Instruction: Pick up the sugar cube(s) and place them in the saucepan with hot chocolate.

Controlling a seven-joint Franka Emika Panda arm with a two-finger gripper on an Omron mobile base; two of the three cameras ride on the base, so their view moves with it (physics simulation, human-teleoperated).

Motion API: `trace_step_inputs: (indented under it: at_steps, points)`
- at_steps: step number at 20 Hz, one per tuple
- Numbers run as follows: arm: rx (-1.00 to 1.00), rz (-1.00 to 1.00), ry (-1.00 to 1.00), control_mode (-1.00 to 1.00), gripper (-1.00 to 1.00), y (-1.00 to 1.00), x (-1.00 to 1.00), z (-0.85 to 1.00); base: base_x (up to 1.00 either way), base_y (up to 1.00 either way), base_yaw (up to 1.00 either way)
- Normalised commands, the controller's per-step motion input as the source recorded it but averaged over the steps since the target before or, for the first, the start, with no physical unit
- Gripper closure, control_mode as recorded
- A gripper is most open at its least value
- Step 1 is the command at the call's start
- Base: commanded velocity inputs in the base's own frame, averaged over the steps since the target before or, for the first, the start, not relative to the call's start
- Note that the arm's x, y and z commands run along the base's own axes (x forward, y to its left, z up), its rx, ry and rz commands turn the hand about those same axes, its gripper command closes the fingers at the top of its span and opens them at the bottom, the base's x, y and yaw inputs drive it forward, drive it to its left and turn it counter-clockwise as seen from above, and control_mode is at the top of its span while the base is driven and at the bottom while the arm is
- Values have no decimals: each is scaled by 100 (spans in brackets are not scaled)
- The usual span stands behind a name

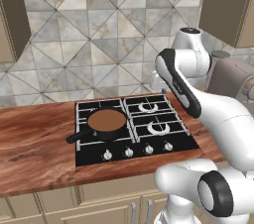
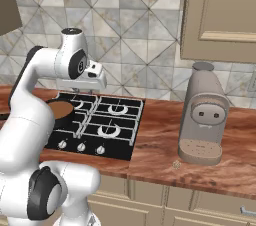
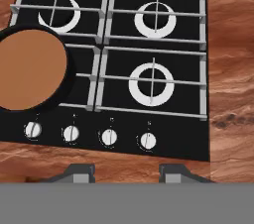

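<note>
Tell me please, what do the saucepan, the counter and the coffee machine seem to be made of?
Saucepan: probably dark metal with a matte black finish, since rim and handle show no gloss. Counter: looks like reddish-brown wood, polished smooth, judging by the flowing grain lines. Coffee machine: seems plastic or painted metal, matte beige-grey with soft rounded edges; the rendering leaves that open.

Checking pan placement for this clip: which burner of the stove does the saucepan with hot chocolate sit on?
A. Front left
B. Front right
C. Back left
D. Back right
A. In the left base view the saucepan with hot chocolate sits on the stove at the front-left burner, just behind the knobs, its handle pointing out to the left; the other three burners are bare.
</note>
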Motion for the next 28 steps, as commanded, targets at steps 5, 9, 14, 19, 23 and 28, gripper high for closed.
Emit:
trace_step_inputs:
  at_steps: [5,9,14,19,23,28]
  points:
    - [0,0,1,-100,-100,-11,-26,-1,0,0,0]
    - [0,-14,0,-100,-100,-48,-43,0,0,0,0]
    - [0,-31,7,-100,-100,-76,-21,-5,0,0,0]
    - [0,-41,14,-100,-100,-80,0,-18,0,0,0]
    - [0,-44,21,-100,-100,-78,0,-30,0,0,0]
    - [1,-45,23,-100,-100,-88,0,-40,0,0,0]
